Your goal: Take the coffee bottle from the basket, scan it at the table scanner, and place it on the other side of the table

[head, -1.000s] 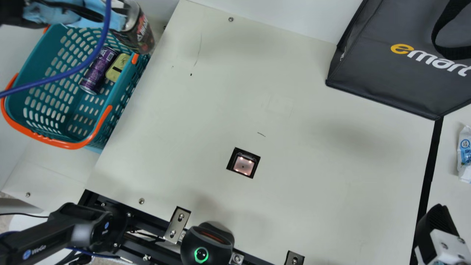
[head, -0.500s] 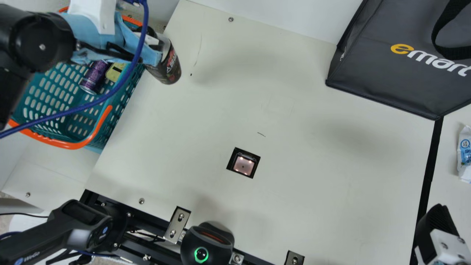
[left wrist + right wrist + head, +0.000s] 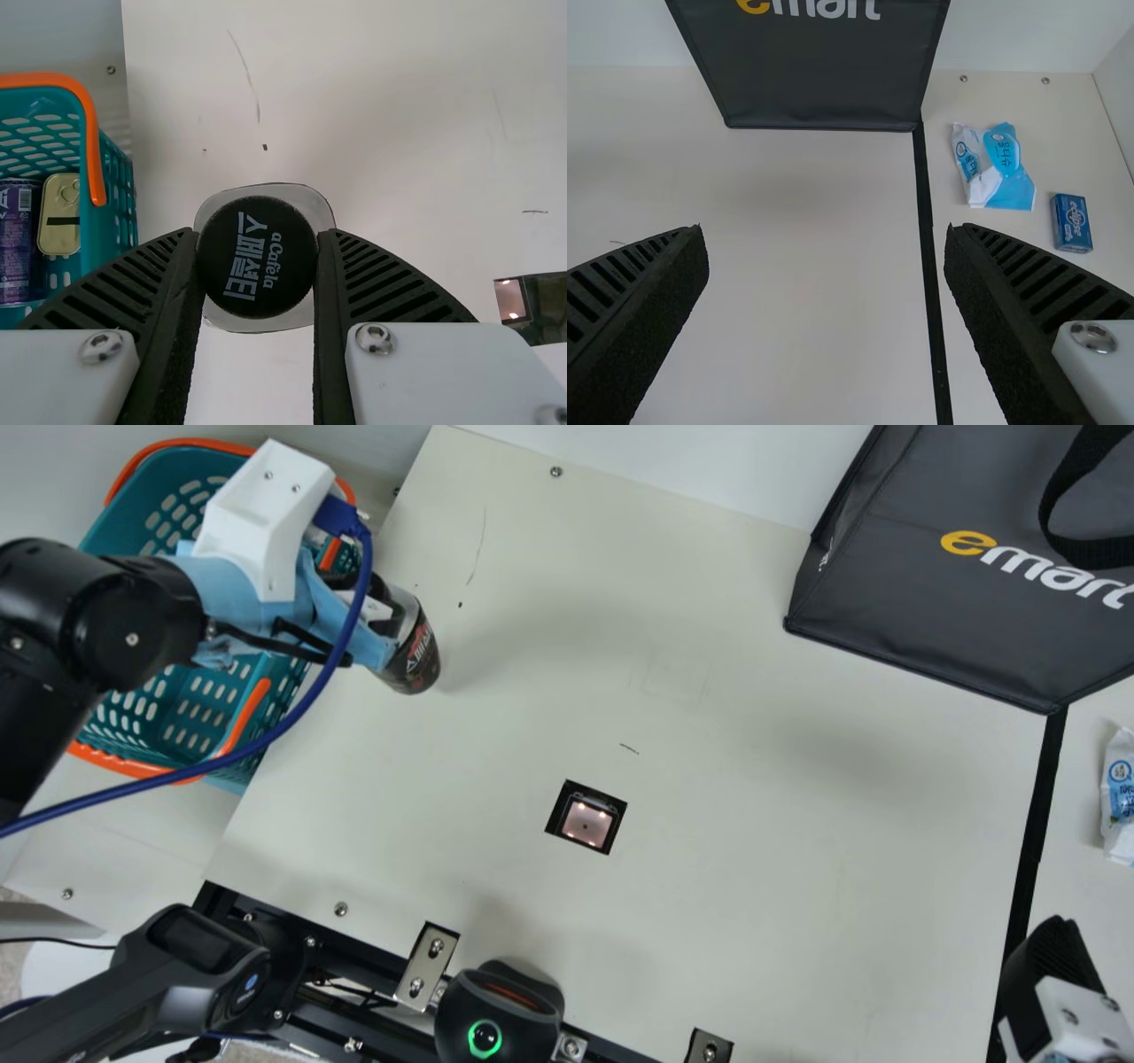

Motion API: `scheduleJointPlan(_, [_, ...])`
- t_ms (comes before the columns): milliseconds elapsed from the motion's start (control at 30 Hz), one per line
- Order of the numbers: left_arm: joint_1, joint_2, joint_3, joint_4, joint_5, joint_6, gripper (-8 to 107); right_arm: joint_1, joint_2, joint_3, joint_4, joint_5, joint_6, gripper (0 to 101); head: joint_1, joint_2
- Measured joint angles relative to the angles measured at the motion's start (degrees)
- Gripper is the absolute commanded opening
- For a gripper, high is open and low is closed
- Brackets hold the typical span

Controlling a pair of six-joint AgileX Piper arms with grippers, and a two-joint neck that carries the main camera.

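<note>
From where I stand, the left hand [image 3: 258,234] is clenched around the black cap [image 3: 256,266], I suppose so that the label of the coffee bottle [image 3: 418,660] stays free for the scanner [image 3: 586,824], and it holds the bottle above the tabletop [image 3: 753,824], near the basket [image 3: 173,717]. The right hand [image 3: 827,235] is spread and without load, perhaps because one hand is enough. While in the main view the left arm [image 3: 89,620] crosses the basket, the left wrist view reveals there a purple can [image 3: 16,239] beside a yellow tin [image 3: 60,217]
</note>
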Motion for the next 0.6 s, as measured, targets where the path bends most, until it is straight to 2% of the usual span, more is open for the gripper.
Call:
scheduleJointPlan(400, [-1.15,-2.45,5.75,-0.03,-2.70,0.15,-8,0.00,0.00,0.00,0.00,0.00,0.00,95,0.00,0.00])
scheduleJointPlan(600, [-1.50,-2.89,7.13,-0.03,-3.24,0.27,12,0.00,0.00,0.00,0.00,0.00,0.00,95,-0.09,0.00])
